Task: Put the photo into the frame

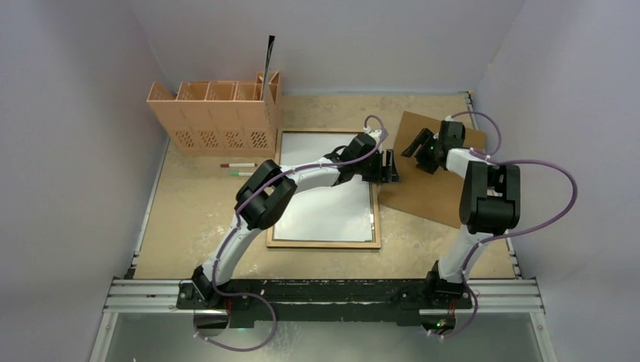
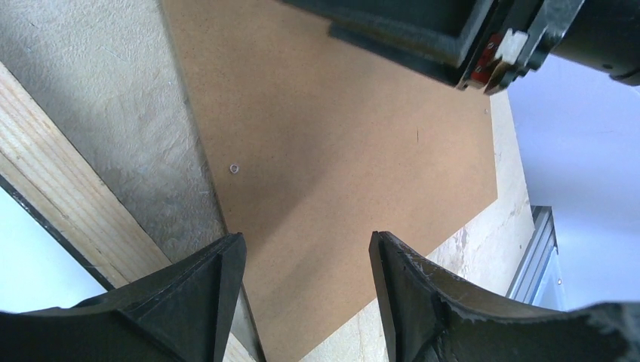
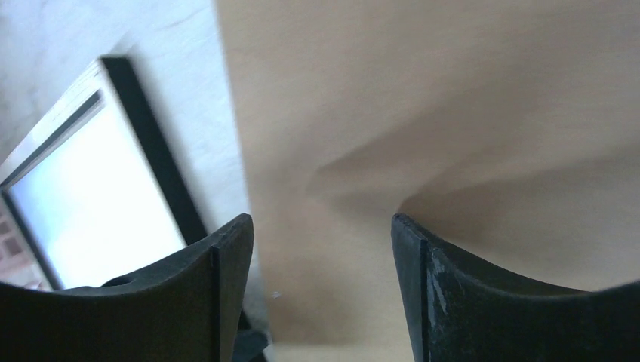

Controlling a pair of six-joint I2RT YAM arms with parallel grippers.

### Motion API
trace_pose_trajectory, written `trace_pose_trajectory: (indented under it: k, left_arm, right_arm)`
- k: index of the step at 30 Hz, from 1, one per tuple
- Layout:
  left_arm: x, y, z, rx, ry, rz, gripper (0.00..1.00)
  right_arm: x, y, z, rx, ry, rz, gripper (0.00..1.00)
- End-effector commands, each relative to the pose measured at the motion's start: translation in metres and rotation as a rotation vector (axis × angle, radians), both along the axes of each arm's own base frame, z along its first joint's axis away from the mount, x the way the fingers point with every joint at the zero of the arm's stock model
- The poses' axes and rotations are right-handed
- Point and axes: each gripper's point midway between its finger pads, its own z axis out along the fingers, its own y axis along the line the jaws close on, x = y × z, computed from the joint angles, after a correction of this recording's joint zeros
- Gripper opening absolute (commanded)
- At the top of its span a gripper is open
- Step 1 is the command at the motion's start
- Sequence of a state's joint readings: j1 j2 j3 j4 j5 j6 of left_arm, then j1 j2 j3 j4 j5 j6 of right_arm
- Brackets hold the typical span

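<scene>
Overhead; both wrist views (close) share board (image 2: 324,151).

This looks like a robotics lab test cell rather than a lived-in room. Plain pale wall panels (image 1: 68,151) box in a bare pressed-board surface (image 1: 196,219). An aluminium rail (image 1: 151,296) along its near edge carries the bolted left arm (image 1: 264,200) and right arm (image 1: 489,197), both trailing purple cables (image 1: 558,204).

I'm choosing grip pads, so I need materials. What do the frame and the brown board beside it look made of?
Judging by looks, the frame seems light wood, bare and matt on its upturned side: the left wrist view shows lengthwise grain, and its inner edge is black. The brown board is probably hardboard or fibreboard: matt, evenly brown with fine speckle, no grain, thin at its edge.
</scene>
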State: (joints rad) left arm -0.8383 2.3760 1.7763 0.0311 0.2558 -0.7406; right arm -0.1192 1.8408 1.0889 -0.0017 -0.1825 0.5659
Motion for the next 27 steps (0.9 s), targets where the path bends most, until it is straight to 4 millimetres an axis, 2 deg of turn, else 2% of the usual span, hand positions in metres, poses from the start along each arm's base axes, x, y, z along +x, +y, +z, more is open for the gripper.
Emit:
trace_pose_trajectory:
  k: [1, 3, 6, 9, 13, 16, 19, 24, 27]
  left_arm:
    - [0.021, 0.046, -0.047, 0.195, 0.017, 0.082, 0.66]
    - [0.023, 0.05, -0.051, 0.222, 0.001, 0.086, 0.66]
    - [0.026, 0.055, -0.055, 0.258, -0.004, 0.092, 0.66]
    - [0.027, 0.057, -0.057, 0.273, -0.006, 0.095, 0.66]
    - [0.031, 0.057, -0.057, 0.296, -0.014, 0.095, 0.66]
    - [0.031, 0.061, -0.063, 0.355, -0.004, 0.099, 0.66]
    - [0.029, 0.058, -0.067, 0.382, 0.003, 0.122, 0.66]
    - [0.021, 0.048, -0.072, 0.443, 0.007, 0.184, 0.66]
    - [0.022, 0.048, -0.071, 0.474, -0.003, 0.231, 0.66]
  right_arm:
    - [-0.036, 0.059, -0.011, 0.252, 0.113, 0.15, 0.7]
    - [-0.028, 0.042, 0.01, 0.162, 0.07, 0.112, 0.7]
    - [-0.02, 0.008, 0.037, -0.021, 0.032, 0.021, 0.71]
    - [-0.026, -0.034, 0.056, -0.18, 0.024, -0.113, 0.73]
    - [-0.053, -0.091, 0.056, -0.276, 0.07, -0.271, 0.74]
    - [-0.076, -0.12, 0.049, -0.294, 0.104, -0.361, 0.75]
    - [-0.092, -0.135, 0.044, -0.337, 0.12, -0.419, 0.78]
    - [-0.101, -0.142, 0.033, -0.365, 0.15, -0.457, 0.84]
    - [-0.11, -0.148, 0.027, -0.376, 0.186, -0.499, 0.88]
